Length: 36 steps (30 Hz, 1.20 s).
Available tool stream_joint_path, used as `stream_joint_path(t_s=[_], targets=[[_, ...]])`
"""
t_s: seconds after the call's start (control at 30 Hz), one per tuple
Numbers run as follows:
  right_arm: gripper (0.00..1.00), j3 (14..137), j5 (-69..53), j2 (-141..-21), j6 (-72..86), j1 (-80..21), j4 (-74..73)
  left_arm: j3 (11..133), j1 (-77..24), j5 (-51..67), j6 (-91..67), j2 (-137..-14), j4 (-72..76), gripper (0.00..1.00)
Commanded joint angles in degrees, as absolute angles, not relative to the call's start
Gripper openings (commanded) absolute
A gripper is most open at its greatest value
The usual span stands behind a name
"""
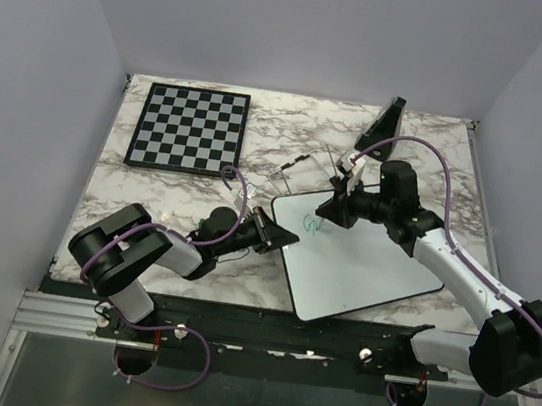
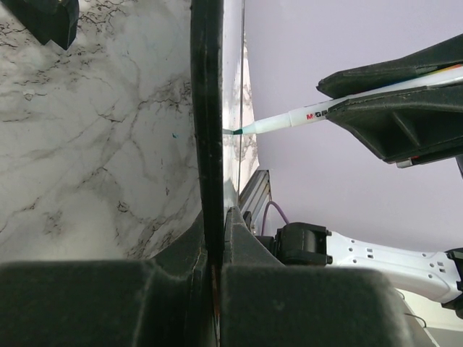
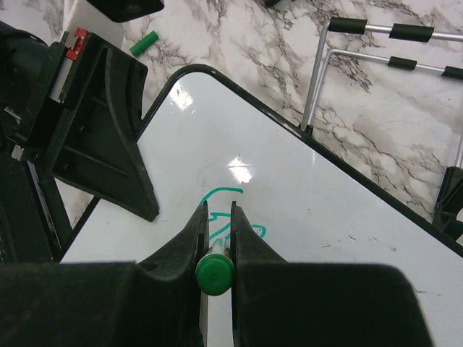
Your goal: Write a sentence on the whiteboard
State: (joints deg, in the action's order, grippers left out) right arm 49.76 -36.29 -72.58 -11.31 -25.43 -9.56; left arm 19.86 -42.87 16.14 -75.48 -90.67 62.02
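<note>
Nearest the right wrist camera, the right gripper [image 3: 217, 211] is closed tight on a marker [image 3: 215, 275], its round green butt end pinched between the two fingers and the barrel running down and away to the whiteboard [image 3: 340, 217]. In the left wrist view the tip touches the white face. The marker looks light, stiff and smooth-barrelled, with a soft tip. A grip toward the rear of the barrel, as here, suits it, and only light pressure should be needed.

The whiteboard lies skewed near the table's [image 1: 200, 203] near edge, right of centre. It is probably light and rigid, with a slick face, so it would likely skid or pivot under the pen unless braced. Its thin black rim is the sensible place to hold, leaving the writing face free. The left gripper [image 2: 215, 242] does that: nearly shut, it clamps the rim at the left edge, which its own camera sees edge-on between its fingers.

Only the first green-teal strokes of the sentence [image 3: 214, 194] show, near the whiteboard's far left corner, just beyond the right gripper's fingertips. Most of the face is blank.

A green cap [image 3: 143, 43] lies on the table to the left of the whiteboard, and a chessboard [image 1: 188, 129] sits at the far left corner, well apart.
</note>
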Motion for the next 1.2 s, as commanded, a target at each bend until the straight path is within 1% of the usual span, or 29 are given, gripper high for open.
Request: stream_joint_path(t_s=[0.0, 0.27, 0.6, 0.87, 0.97, 1.1, 1.17], targets=[[0.01, 52.1, -34.1, -73.0, -9.1, -25.3, -8.2, 20.7, -43.7, 18.5, -71.0, -91.0, 64.2, 0.00], [0.01, 51.0, -31.9, -70.2, -9.8, -23.6, -7.9, 20.5, -43.7, 18.7, -71.0, -91.0, 64.4, 0.00], [0.01, 50.4, -29.5, -71.9, -10.5, -22.9, -7.9, 20.5, -43.7, 18.8, -71.0, -90.9, 64.2, 0.00], [0.00, 50.9, -31.7, -74.5, -10.5, -22.9, -8.0, 20.7, -43.7, 18.7, -71.0, -91.2, 64.4, 0.00], [0.01, 51.3, -30.6, -75.0, -9.9, -22.9, -7.5, 20.6, -43.8, 18.7, -71.1, -91.1, 64.5, 0.00], [0.01, 50.8, -25.1, -74.2, -8.6, -22.8, -5.7, 20.4, -43.7, 18.6, -71.1, -91.0, 64.4, 0.00], [0.00, 50.5, -24.5, -74.0, -8.5, -22.5, -5.6, 20.4, -43.7, 18.7, -71.1, -91.0, 64.4, 0.00]])
